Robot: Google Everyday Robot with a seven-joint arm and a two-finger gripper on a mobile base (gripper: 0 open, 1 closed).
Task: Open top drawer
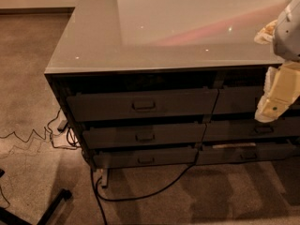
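Observation:
The top drawer (pixel 140 105) is the wide dark grey front at the top of the left stack, just under the glossy grey countertop (pixel 154 27). A small rectangular metal pull (pixel 144 105) sits at its centre. Its front stands level with the drawers around it and no tray inside shows. My gripper (pixel 273 100), cream-coloured, hangs at the right edge of the view in front of the right stack's top drawer, well to the right of the pull and touching nothing I can see.
Two slimmer grey drawers (pixel 144 137) lie below the top one, and another stack (pixel 253 129) stands to the right. A black cable (pixel 140 195) loops across the carpet in front. Thin wires (pixel 33 136) trail at left. A dark stand leg (pixel 49 208) lies at bottom left.

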